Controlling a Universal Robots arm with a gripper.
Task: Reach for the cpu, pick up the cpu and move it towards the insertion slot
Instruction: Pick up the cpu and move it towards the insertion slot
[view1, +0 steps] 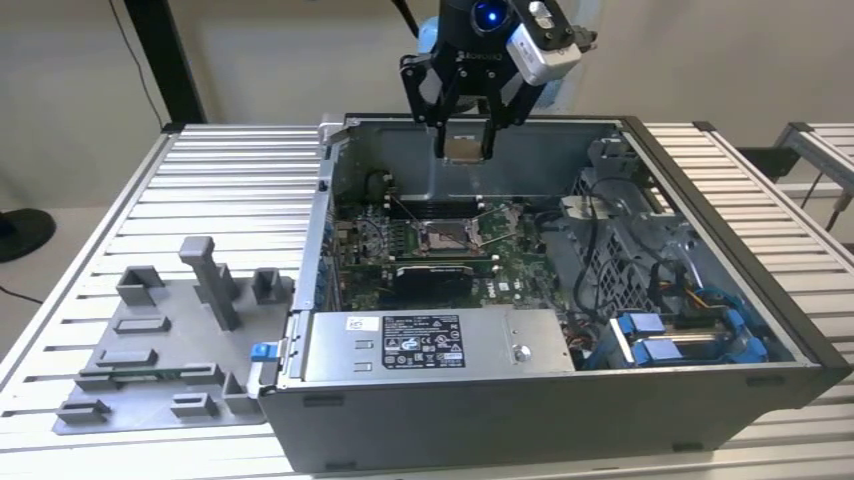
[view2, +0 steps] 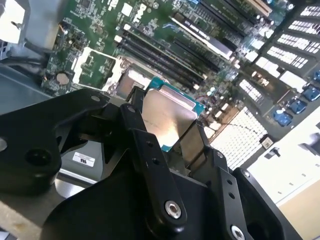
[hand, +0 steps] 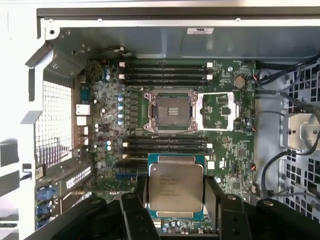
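My gripper hangs above the open computer case, shut on the cpu, a small silvery square plate held flat between the black fingers. Both wrist views show the cpu clamped by its two side edges, its green rim showing. The insertion slot, a silver-framed socket with a dark centre on the green motherboard, lies below the held cpu and a little away from it; its retention frame is swung open beside it. In the second wrist view the slot peeks out just past the cpu.
The computer case's walls ring the motherboard. A silver power supply sits at the near side, cables and blue drive brackets on the exterior view's right. Grey fixture blocks stand on the slatted table on the exterior view's left.
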